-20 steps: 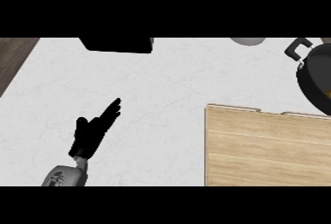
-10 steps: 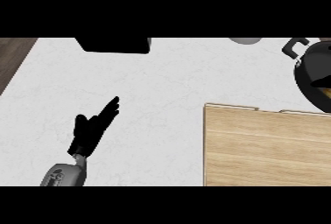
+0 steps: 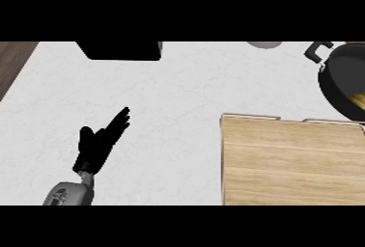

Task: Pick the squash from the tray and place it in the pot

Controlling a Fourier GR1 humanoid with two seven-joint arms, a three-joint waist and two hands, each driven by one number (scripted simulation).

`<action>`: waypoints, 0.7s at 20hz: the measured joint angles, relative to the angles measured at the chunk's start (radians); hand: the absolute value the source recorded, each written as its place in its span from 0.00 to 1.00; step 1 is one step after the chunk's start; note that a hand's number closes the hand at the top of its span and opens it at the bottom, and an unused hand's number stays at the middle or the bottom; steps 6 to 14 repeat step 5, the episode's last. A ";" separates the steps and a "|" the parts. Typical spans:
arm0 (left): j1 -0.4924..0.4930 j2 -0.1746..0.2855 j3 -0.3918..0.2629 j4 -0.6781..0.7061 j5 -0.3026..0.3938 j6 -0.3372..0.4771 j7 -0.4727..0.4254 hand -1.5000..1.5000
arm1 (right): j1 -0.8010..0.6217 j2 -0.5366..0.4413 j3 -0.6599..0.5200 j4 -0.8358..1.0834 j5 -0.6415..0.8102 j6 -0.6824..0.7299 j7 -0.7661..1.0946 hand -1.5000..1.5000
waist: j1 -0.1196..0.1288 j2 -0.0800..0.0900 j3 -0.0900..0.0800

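- White marbled counter [image 3: 178,91] fills the shot, with the work set over to its right.
- Wooden tray [image 3: 292,164] lies lower right, just beside the pot; no squash on the part showing.
- Black pot [image 3: 326,83] sits at the right edge, close by for a short carry.
- Dark box [image 3: 119,50] is parked up top, well apart.
- Left hand [image 3: 98,142] rests lower left, fingers straight, holding nothing.
- Yellow sliver [image 3: 359,99] inside the pot: likely the squash, delivered.

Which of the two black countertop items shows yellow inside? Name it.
The round pot at the right edge: a yellow patch shows inside. The black block at top shows none.
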 measured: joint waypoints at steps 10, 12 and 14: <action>0.014 0.009 0.001 -0.026 0.001 -0.008 0.010 0.50 | 0.052 -0.063 -0.122 0.008 -0.108 -0.006 -0.115 0.00 | -0.004 -0.002 0.000; 0.014 0.009 0.001 -0.026 0.001 -0.008 0.010 0.50 | 0.052 -0.063 -0.122 0.008 -0.108 -0.006 -0.115 0.00 | -0.004 -0.002 0.000; 0.014 0.009 0.001 -0.026 0.001 -0.008 0.010 0.50 | 0.052 -0.063 -0.122 0.008 -0.108 -0.006 -0.115 0.00 | -0.004 -0.002 0.000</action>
